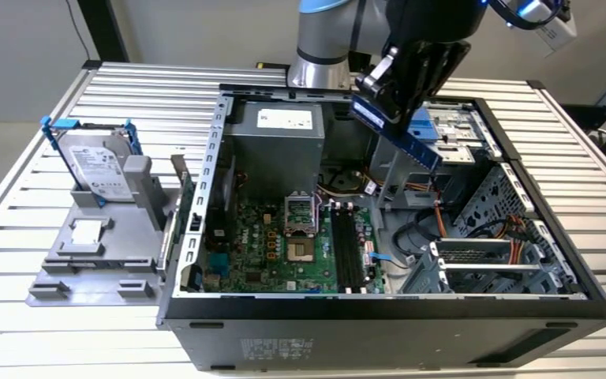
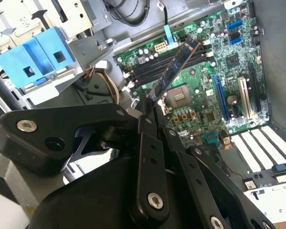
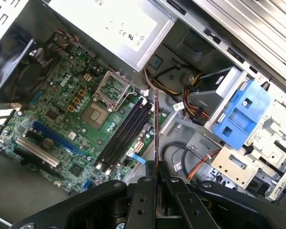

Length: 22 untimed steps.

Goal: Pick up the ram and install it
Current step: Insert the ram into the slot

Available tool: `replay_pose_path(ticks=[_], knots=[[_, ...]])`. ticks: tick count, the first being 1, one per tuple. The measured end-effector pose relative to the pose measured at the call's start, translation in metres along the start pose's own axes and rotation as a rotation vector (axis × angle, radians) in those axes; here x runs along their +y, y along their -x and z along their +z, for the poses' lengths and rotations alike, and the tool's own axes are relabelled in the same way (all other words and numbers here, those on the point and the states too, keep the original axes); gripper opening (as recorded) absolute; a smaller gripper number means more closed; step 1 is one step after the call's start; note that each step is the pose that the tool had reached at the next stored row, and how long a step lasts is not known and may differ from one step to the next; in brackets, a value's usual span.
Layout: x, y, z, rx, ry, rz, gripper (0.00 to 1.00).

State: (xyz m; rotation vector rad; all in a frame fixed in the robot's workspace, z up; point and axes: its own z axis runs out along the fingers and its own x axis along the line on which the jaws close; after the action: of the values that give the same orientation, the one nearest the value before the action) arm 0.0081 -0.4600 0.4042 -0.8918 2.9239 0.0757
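In the exterior view, the open computer case [image 1: 387,332] sits in the lower middle of the frame on the slatted worktop [image 1: 29,316]. Its green motherboard [image 1: 277,245] lies face up, with the black memory slots [image 1: 347,249] just right of centre. At the left of the frame a hard drive [image 1: 98,166] stands upright on a grey holder [image 1: 92,260]. Further back, in the upper middle, the fingers [image 1: 387,79] are clenched on the ram [image 1: 409,138], which is tilted in the air above the case, apart from the slots. In the first wrist view the ram [image 3: 156,138] appears edge-on, jutting from the fingers [image 3: 144,193] over the board.
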Motion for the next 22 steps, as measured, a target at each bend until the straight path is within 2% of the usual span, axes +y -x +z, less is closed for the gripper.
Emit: replay_pose_path(ticks=[22], knots=[[0.0098,-0.0189,-0.0016,-0.0011,-0.0047,0.049,0.0]])
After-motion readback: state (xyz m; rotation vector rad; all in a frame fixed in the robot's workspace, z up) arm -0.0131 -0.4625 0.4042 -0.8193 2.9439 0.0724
